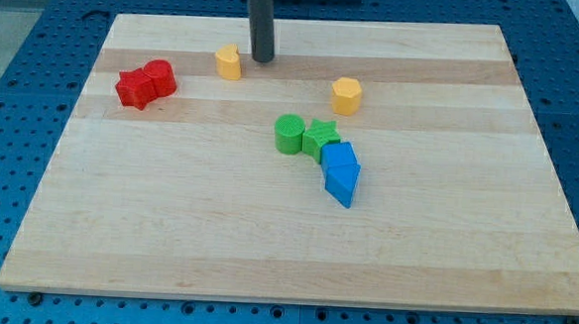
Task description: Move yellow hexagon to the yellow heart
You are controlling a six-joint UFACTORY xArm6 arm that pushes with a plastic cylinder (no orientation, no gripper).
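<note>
The yellow hexagon [346,95] sits right of the board's centre, toward the view's top. The yellow heart [229,63] sits near the view's top, left of centre. My tip [262,57] rests on the board just to the right of the yellow heart, close to it, and well to the left of the yellow hexagon. The rod rises straight up out of the view's top.
Two red blocks [145,83] touch each other at the view's upper left. A green cylinder [289,134] and a green star [320,139] sit mid-board, with two blue blocks [342,172] just below right of them. The wooden board [167,225] lies on a blue perforated table.
</note>
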